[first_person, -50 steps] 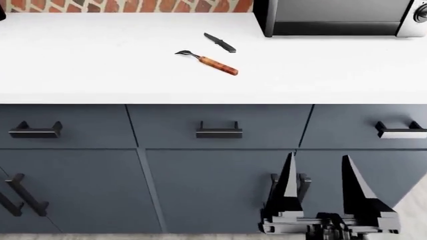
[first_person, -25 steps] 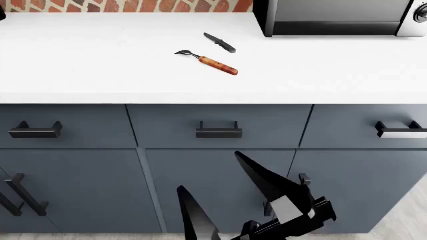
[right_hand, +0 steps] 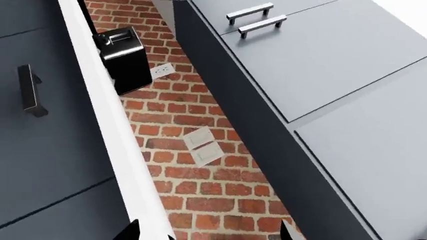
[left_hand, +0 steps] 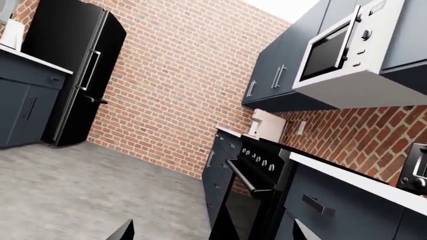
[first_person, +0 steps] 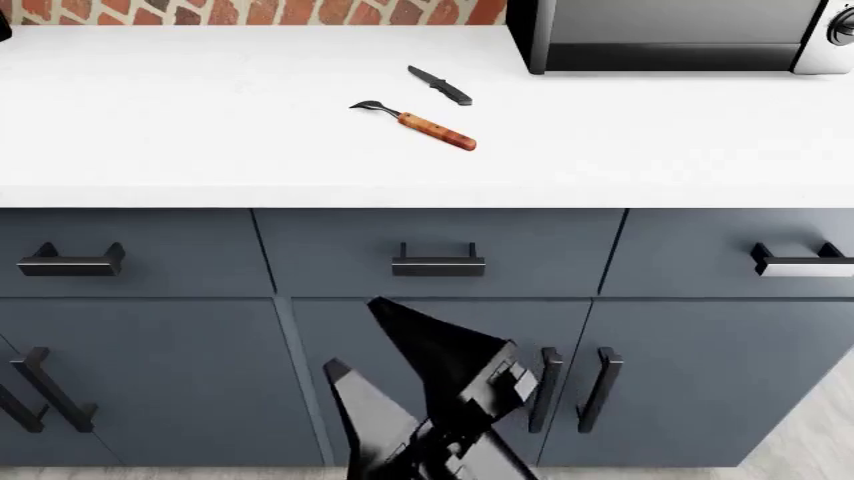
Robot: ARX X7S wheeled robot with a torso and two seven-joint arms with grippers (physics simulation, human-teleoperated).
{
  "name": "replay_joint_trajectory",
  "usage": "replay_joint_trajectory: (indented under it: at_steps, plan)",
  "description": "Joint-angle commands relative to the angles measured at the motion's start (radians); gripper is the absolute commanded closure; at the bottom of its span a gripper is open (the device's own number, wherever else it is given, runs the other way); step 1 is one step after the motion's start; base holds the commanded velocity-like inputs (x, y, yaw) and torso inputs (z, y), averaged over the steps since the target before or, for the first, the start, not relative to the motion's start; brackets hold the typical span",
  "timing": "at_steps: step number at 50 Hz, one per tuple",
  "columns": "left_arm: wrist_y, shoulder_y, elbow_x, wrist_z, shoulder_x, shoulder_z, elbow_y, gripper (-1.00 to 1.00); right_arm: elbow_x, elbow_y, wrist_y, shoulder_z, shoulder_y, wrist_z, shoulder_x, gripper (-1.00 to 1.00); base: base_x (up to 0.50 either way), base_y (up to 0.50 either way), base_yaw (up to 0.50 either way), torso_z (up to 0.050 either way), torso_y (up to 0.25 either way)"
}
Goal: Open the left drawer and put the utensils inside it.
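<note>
On the white counter (first_person: pixel 187 130) a fork (first_person: pixel 416 122) with an orange-brown handle lies beside a short dark knife (first_person: pixel 441 86). Straight below them is the middle drawer (first_person: pixel 334 250), a wide slate-blue front, shut, with a bar handle (first_person: pixel 438 262). My right gripper (first_person: pixel 354 338) is open and empty in front of the cabinet doors, its upper fingertip just under that drawer's lower edge. The right wrist view looks up along the counter edge (right_hand: pixel 113 130) past the open right gripper (right_hand: pixel 209 232). My left gripper (left_hand: pixel 213 231) is open and faces down the kitchen, away from the drawer.
More shut drawers flank it, one at far left (first_person: pixel 70 262) and one at right (first_person: pixel 801 262). Cabinet doors with vertical handles (first_person: pixel 577 388) stand below. A microwave (first_person: pixel 681 35) sits at the counter's back right. The left wrist view shows an oven (left_hand: pixel 253 200) and a fridge (left_hand: pixel 80 75).
My right gripper has swung from the lower right to the lower middle, rotating and rising until its tip nears the drawer's lower edge. The utensils and drawers have not moved.
</note>
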Motion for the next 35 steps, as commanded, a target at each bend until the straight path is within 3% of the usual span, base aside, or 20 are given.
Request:
replay_joint_trajectory:
  at_steps: [1,35]
  plan:
    - [0.000,-0.001,-0.002,-0.004,-0.003,0.002,-0.004,-1.00,-0.144,0.059,0.017,-0.053,0.043,-0.082,0.010,-1.00,0.00,0.00,0.00,0.000,0.000]
    - [0.003,-0.002,0.005,-0.006,-0.003,0.003,-0.006,-1.00,-0.161,0.294,0.021,-0.120,0.182,-0.258,0.036,-1.00,0.00,0.00,0.00,0.000,0.000]
